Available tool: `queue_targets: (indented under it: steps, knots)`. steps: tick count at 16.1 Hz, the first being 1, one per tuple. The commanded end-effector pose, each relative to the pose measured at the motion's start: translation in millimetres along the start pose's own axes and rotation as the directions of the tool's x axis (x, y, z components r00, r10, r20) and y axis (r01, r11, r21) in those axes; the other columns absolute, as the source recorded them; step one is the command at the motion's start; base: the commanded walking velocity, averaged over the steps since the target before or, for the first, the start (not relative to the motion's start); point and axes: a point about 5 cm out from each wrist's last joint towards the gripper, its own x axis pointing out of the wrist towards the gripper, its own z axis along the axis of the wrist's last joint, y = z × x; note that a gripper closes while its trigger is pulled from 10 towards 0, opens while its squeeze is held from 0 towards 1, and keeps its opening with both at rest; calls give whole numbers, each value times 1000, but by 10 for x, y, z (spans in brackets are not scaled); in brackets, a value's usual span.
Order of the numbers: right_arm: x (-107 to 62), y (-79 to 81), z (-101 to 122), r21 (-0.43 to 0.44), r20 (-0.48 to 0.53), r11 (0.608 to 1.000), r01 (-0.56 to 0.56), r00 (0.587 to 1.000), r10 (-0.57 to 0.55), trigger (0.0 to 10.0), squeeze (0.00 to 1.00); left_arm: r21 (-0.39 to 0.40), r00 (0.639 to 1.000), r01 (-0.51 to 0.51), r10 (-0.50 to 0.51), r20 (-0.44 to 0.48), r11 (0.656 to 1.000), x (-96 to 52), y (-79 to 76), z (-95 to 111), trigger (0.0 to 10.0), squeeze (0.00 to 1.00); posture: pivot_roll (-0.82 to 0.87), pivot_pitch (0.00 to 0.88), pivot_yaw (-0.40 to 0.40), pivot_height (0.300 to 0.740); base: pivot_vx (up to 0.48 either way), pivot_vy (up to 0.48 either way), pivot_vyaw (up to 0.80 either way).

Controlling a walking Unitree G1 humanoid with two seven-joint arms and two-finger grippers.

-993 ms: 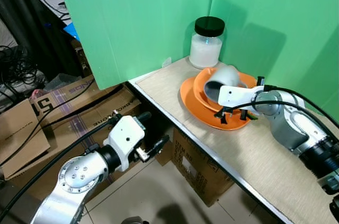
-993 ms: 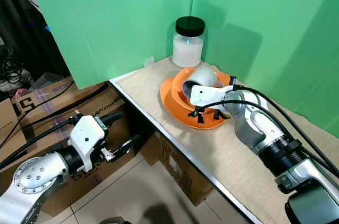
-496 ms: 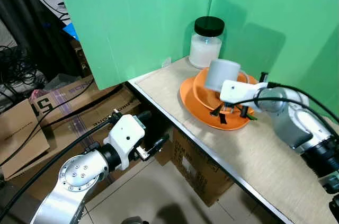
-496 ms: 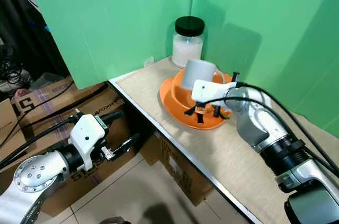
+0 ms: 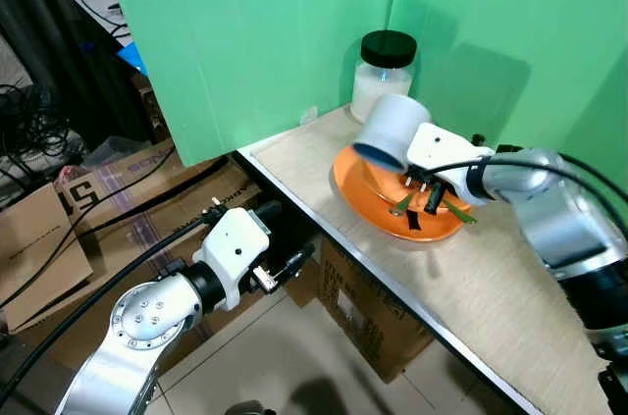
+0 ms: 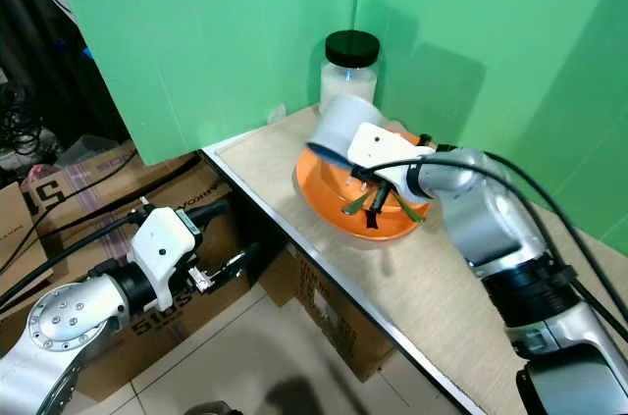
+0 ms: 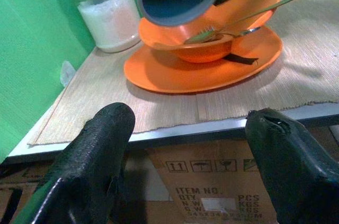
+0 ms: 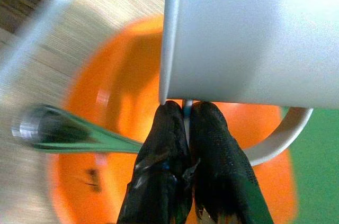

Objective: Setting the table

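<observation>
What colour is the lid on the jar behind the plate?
Black. The jar has a black lid, clearest in the left eye view.

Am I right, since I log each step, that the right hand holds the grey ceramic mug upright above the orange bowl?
Not upright. The right hand holds the grey ceramic mug tipped on its side, its open mouth facing outward, above the orange bowl. The left wrist view looks straight into that mouth.
</observation>
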Motion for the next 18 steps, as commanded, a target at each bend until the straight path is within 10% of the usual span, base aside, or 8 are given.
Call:
queue_targets:
  steps: [1, 7, 8, 9, 18]
  knots:
    - [-50, 18, -7, 27, 14, 999, -45, 999, 45, 10000, 0, 7, 1000, 3, -3, 6, 1000, 12, 12, 15, 10000, 0, 37, 0, 21, 740, 0, 0, 0]
    - [83, -27, -107, 47, -77, 998, 50, 996, -46, 10000, 39, -1, 1000, 12, -12, 6, 1000, 28, -17, 8, 10000, 0, 40, 0, 11, 740, 0, 0, 0]
    - [93, -49, -120, 28, -101, 997, 78, 992, -74, 10000, 792, -4, 1000, 16, -16, 6, 1000, 24, -27, 7, 10000, 0, 40, 0, 11, 740, 0, 0, 0]
    - [92, -61, -119, 28, -103, 996, 88, 991, -84, 10000, 1000, -5, 1000, 17, -16, 6, 1000, 22, -30, 7, 10000, 0, 40, 0, 11, 740, 0, 0, 0]
    - [-110, -186, 8, -157, -109, 976, 151, 980, -169, 10000, 1000, -10, 1000, 15, -15, 4, 1000, 20, -57, -2, 10000, 0, 34, 0, 2, 740, 0, 0, 0]
